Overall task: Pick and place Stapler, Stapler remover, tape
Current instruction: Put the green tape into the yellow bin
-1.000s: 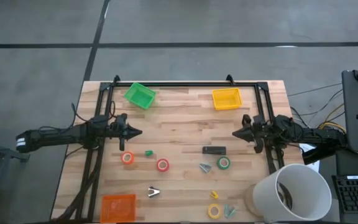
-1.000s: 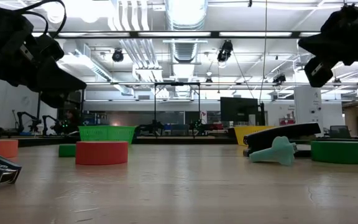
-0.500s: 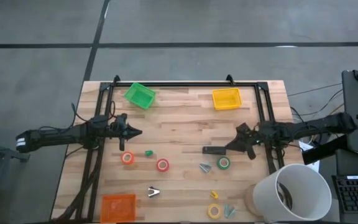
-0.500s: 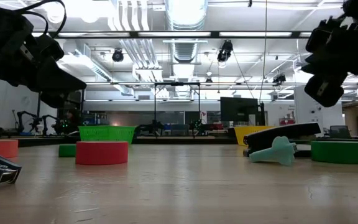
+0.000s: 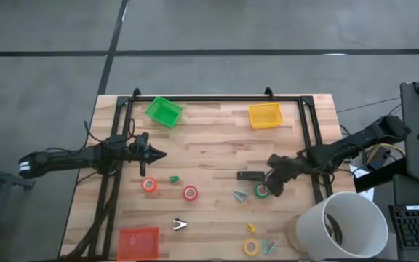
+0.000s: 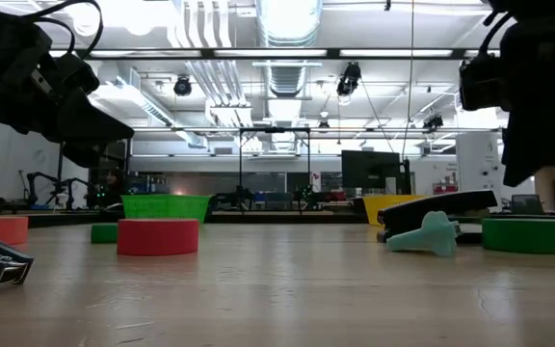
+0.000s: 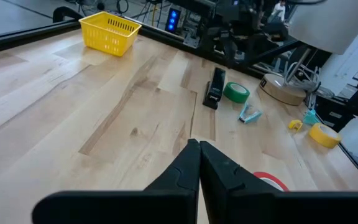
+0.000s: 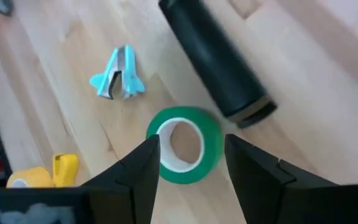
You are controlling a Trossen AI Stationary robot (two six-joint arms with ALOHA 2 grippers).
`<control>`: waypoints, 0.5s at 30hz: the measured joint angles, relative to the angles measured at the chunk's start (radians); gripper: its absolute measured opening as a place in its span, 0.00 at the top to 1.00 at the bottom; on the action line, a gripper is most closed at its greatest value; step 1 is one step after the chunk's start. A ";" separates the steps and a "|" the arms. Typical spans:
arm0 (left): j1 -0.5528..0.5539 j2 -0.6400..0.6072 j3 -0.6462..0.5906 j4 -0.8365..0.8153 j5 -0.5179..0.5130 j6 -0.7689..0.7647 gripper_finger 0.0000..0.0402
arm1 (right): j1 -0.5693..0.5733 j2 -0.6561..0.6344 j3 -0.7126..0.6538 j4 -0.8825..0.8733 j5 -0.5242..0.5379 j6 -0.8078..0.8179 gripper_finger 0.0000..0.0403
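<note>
Here, lines run from the table's near edge to its far edge.
Near edge: yellow tape roll (image 5: 250,247) lower centre-right of the high view; orange plastic basket (image 5: 138,242) lower left.
Right gripper (image 5: 273,185): fingers parted, hovering over the green tape roll (image 8: 184,144), one finger (image 8: 140,168) on each side of it in the right wrist view.
Stapler: small black oblong stapler (image 5: 250,175) lies flat just beside the green roll, centre-right of the high view.
Remover: light blue staple remover (image 8: 119,76) near the green roll.
Left gripper (image 5: 158,154): fingers together, empty, mid-left, above a red tape roll (image 5: 149,185).
Far edge: yellow mesh basket (image 5: 265,115) and green plastic basket (image 5: 164,111).
</note>
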 joint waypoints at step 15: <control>0.000 0.000 0.000 0.000 0.000 0.000 0.97 | 0.050 0.378 0.270 -0.280 0.077 0.037 0.64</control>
